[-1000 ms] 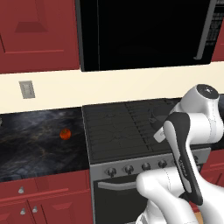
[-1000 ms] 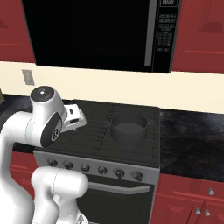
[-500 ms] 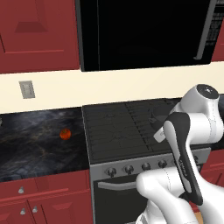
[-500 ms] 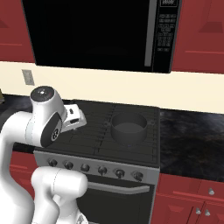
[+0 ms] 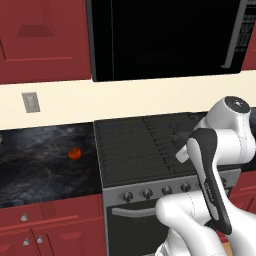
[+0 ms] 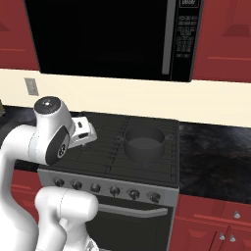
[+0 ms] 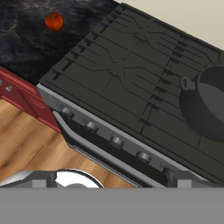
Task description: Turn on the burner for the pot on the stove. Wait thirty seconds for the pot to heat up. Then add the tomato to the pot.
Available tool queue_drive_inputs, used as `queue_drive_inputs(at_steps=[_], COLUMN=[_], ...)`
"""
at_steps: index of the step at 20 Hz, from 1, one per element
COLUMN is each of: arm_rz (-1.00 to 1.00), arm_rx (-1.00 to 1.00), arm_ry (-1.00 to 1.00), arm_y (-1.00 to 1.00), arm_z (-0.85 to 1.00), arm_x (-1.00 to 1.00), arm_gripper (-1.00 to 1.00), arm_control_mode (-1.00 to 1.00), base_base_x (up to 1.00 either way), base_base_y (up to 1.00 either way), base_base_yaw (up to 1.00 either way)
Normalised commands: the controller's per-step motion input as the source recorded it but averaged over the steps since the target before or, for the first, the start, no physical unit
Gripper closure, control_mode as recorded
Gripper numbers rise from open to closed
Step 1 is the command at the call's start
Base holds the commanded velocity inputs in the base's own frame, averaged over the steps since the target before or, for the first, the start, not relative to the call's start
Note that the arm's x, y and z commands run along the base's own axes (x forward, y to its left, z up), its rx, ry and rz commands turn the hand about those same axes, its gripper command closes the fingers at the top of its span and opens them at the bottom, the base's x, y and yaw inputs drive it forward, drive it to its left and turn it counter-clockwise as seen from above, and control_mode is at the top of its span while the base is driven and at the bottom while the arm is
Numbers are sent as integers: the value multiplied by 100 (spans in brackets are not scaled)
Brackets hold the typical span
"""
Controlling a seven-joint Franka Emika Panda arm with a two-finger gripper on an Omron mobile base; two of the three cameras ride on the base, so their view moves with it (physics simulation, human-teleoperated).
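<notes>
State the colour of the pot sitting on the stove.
The pot is dark grey, on the black stove; the right base view shows it best.

Home kitchen, rendered. Black gas stove (image 5: 145, 150) with ribbed grates, grey steel front and a row of round knobs (image 6: 114, 190); oven door with bar handle (image 6: 130, 211) below. Dark pot (image 6: 143, 143) on the right front grate. Black microwave (image 6: 105, 37) mounted above the stove, keypad on its right side. Red cabinets (image 5: 42, 37) flank the microwave; matching red drawers with small metal pulls (image 5: 24, 217) sit under the tabletop (image 5: 40, 165), which is dark marbled stone on both sides of the stove. Tomato (image 5: 74, 153) lies on the tabletop left of the stove. Cream backsplash wall with a grey outlet plate (image 5: 30, 102). Wood plank floor (image 7: 30, 151).
</notes>
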Motion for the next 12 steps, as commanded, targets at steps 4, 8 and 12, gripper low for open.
queue_drive_inputs(at_steps=[4,8,12], arm_rz=[0,0,0], arm_rx=[0,0,0], arm_ry=[0,0,0], arm_y=[0,0,0], arm_z=[0,0,0], arm_x=[0,0,0], arm_gripper=[-100,-100,-100], arm_control_mode=[-100,-100,-100], base_base_x=[0,0,0], base_base_y=[0,0,0], base_base_yaw=[0,0,0])
